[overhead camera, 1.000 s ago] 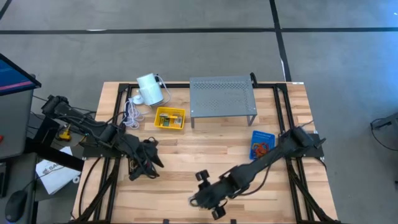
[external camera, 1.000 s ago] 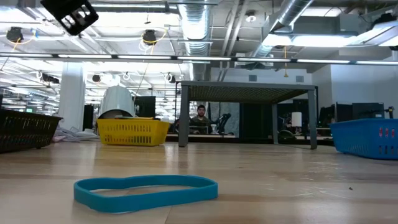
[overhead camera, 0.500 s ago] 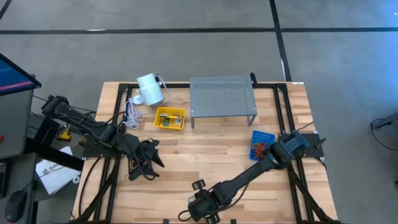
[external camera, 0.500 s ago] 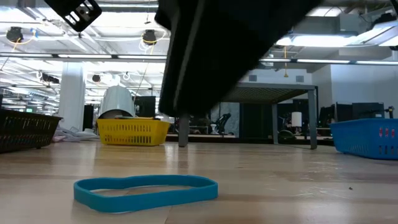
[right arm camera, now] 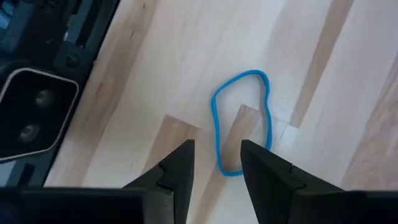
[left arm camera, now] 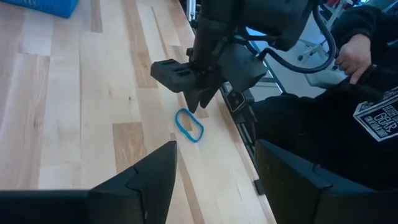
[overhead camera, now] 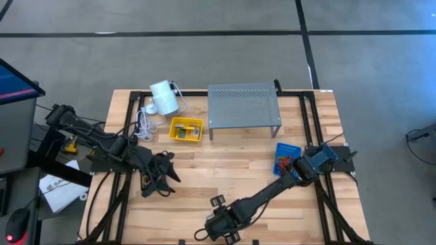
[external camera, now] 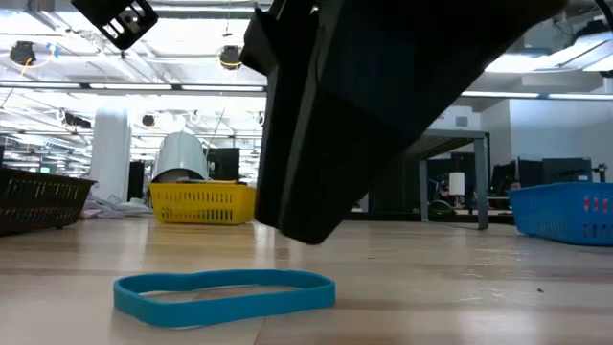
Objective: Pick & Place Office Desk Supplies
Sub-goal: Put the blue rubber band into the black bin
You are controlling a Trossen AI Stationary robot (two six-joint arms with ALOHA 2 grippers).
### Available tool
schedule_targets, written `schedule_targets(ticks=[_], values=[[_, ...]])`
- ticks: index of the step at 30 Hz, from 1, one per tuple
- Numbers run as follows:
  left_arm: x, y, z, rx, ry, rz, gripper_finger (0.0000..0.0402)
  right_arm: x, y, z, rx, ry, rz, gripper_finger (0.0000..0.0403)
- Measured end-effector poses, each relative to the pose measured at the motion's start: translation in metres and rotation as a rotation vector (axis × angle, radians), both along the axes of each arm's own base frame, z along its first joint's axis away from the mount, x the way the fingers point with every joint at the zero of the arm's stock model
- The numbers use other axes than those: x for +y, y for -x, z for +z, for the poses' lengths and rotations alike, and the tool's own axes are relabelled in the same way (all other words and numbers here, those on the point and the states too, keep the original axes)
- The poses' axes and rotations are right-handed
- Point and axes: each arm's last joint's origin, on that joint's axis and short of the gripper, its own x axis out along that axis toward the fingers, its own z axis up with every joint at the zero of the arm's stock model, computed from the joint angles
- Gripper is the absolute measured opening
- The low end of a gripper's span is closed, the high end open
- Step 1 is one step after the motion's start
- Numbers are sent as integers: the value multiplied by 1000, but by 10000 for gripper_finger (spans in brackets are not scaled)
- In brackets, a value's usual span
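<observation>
A blue rubber-band loop (right arm camera: 242, 121) lies flat on the wooden table near its near edge; it also shows in the low view (external camera: 225, 292) and the left wrist view (left arm camera: 189, 124). My right gripper (right arm camera: 217, 163) hangs just above it, pointing steeply down, fingers open with nothing between them; its dark body fills the low view (external camera: 364, 115). In the high view my right gripper (overhead camera: 219, 228) covers the band. My left gripper (overhead camera: 170, 170) waits open over the table's left part, clear of everything.
A yellow basket (overhead camera: 185, 129), a grey perforated shelf (overhead camera: 244, 105) and a white cylinder (overhead camera: 163, 99) with its cord stand at the back. A blue basket (overhead camera: 287, 156) holding coloured loops sits at the right. A person (left arm camera: 348, 124) is beyond the near edge.
My right gripper has come down toward the blue band at the table's near edge and tipped to point more steeply down; it now fills much of the low view, where it did not show a second ago. The band has not moved.
</observation>
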Motion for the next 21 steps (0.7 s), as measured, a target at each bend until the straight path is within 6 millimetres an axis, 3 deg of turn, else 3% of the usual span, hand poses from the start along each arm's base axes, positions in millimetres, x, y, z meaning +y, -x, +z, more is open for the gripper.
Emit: schedule_targets(ticks=[6, 13, 19, 21], values=[[0, 0, 0, 3, 7, 5, 212, 2, -3, -20, 23, -9, -7, 128], [0, 0, 0, 2, 10, 13, 212, 5, 0, -27, 62, -13, -29, 119], [0, 0, 0, 3, 13, 14, 212, 5, 0, -27, 67, -9, -30, 24], [0, 0, 0, 3, 13, 14, 212, 4, 0, -28, 71, -13, -40, 10]])
